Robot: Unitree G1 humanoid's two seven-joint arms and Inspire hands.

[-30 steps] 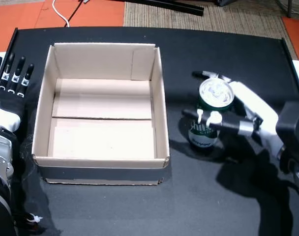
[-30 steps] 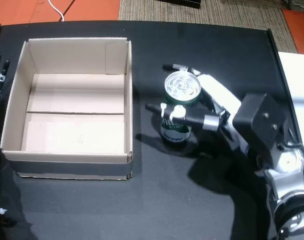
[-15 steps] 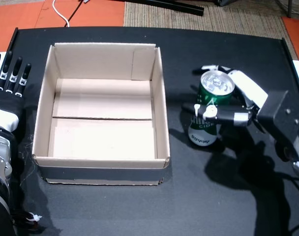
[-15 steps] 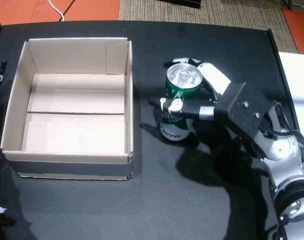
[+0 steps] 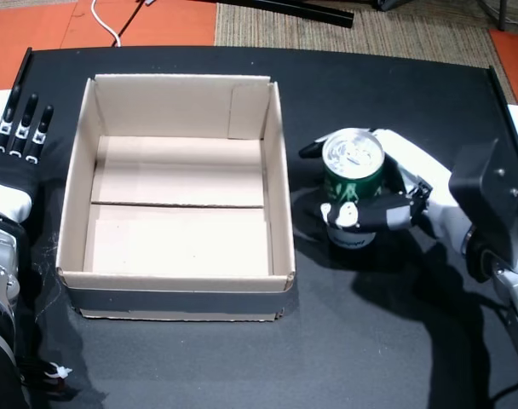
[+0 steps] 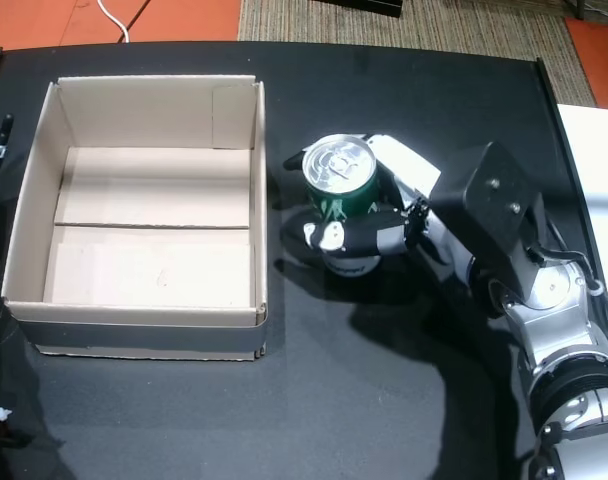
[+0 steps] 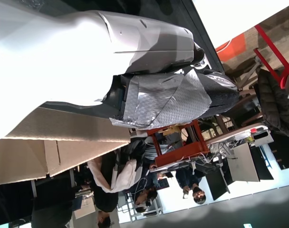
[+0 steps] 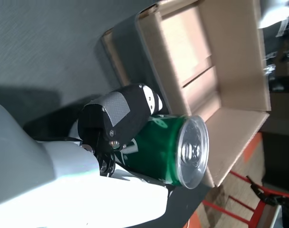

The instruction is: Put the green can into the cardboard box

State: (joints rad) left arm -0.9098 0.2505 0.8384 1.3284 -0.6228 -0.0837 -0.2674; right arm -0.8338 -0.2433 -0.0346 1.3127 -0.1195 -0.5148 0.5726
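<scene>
A green can point(image 5: 354, 189) with a silver top and white lettering, a plain tan cardboard box point(image 5: 178, 90), a black table point(image 5: 242, 358) and orange floor point(image 5: 114, 21) are seen

The right hand point(image 5: 387, 192) reaches in from the right side in both head views, its white palm and fingers curled around the green can point(image 5: 353, 200), the black-and-grey thumb point(image 6: 359, 236) pressed across the can's near side; its forearm runs back toward the lower right. The right wrist view shows the same closed grasp. The left hand point(image 5: 16, 141) lies flat at the far left edge, its dark fingers straight, side by side, holding nothing
</scene>
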